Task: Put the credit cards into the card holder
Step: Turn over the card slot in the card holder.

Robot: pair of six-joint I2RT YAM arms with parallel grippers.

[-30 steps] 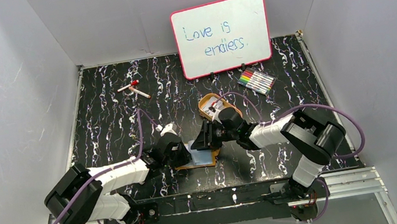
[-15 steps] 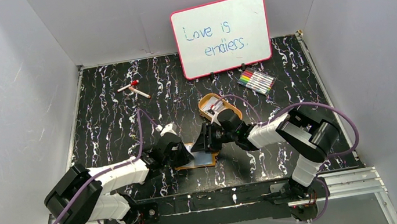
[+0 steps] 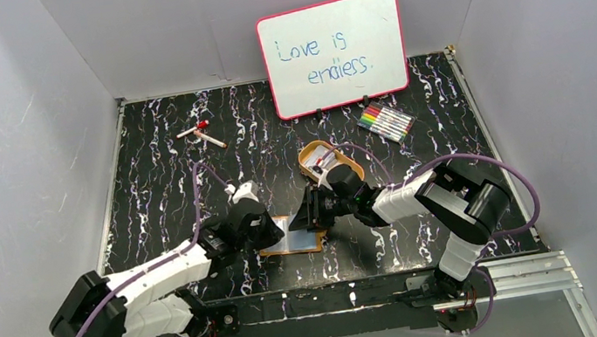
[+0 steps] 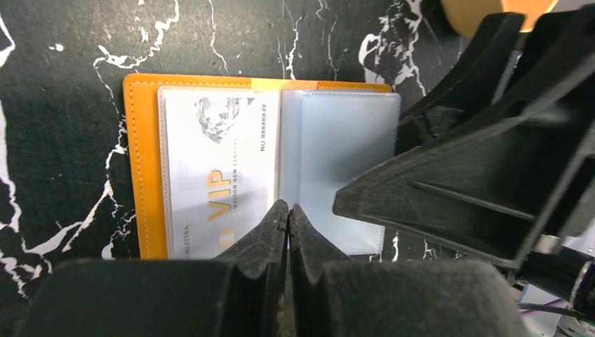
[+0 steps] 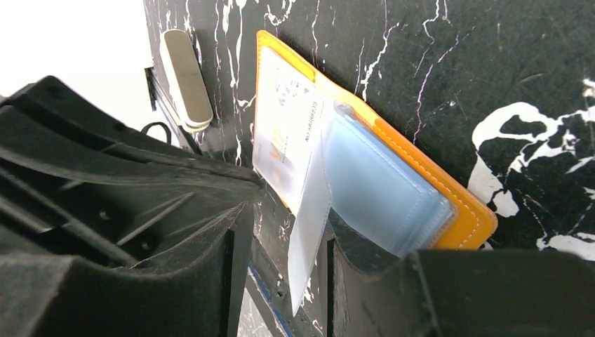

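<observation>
The card holder [image 3: 281, 247] lies open on the table, orange with pale blue pockets [image 4: 337, 154]. One white credit card marked VIP [image 4: 217, 168] sits in its left pocket and also shows in the right wrist view [image 5: 281, 133]. My left gripper [image 4: 288, 210] is shut with nothing in it, its tips just above the holder's middle fold. My right gripper [image 5: 284, 260] is open at the holder's right side. A loose pale blue sleeve leaf [image 5: 312, 232] stands up between its fingers, close to the right finger [image 5: 365, 281]. Other cards are hard to make out.
An oval yellow-orange tray [image 3: 309, 155] with small white items sits just behind the right gripper. Farther back stand a whiteboard [image 3: 332, 52], a pack of coloured markers [image 3: 385, 122] and a red-capped marker [image 3: 200, 133]. Grey walls close in three sides.
My left arm has drawn back to the left and its gripper has risen slightly over the holder. The right gripper's jaws have narrowed a little around the sleeve leaf.
</observation>
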